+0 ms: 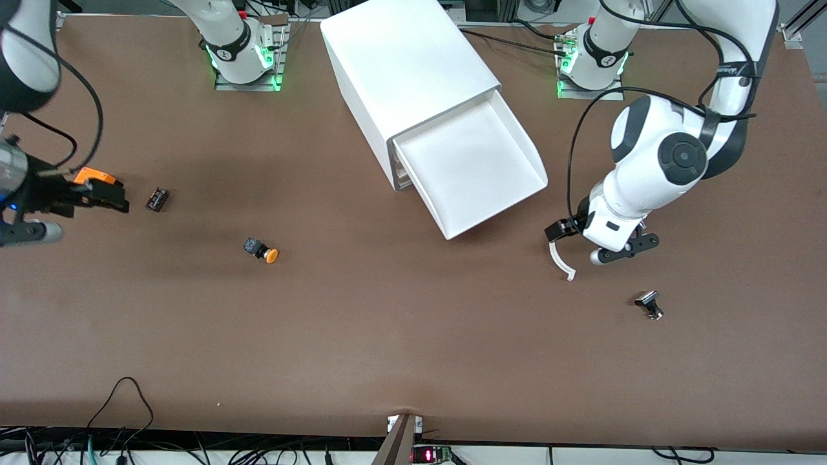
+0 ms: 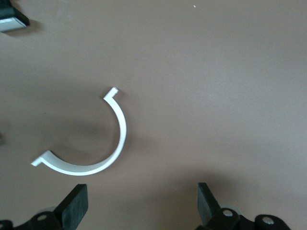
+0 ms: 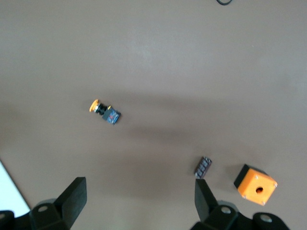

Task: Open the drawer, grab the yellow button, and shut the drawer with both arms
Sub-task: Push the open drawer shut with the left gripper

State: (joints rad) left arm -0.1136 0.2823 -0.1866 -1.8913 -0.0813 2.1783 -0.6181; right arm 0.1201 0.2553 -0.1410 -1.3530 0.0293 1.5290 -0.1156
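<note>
Matte brown table; boxy white cabinet, smooth top drawer pulled out. Left gripper over curved white strip, right gripper over orange box: both wide open, holding nothing. Button lies on table toward right arm's end.

No text, label, brand or number is legible. The upper link of the left arm carries a small dark line of lettering, too small to make out. At the 6 o'clock edge of the front view, a small device below the desk shows a red lit display, its digits unreadable. The bases of both arms bear round dark marks that cannot be read either. The cabinet, the drawer and the button show no writing.
</note>
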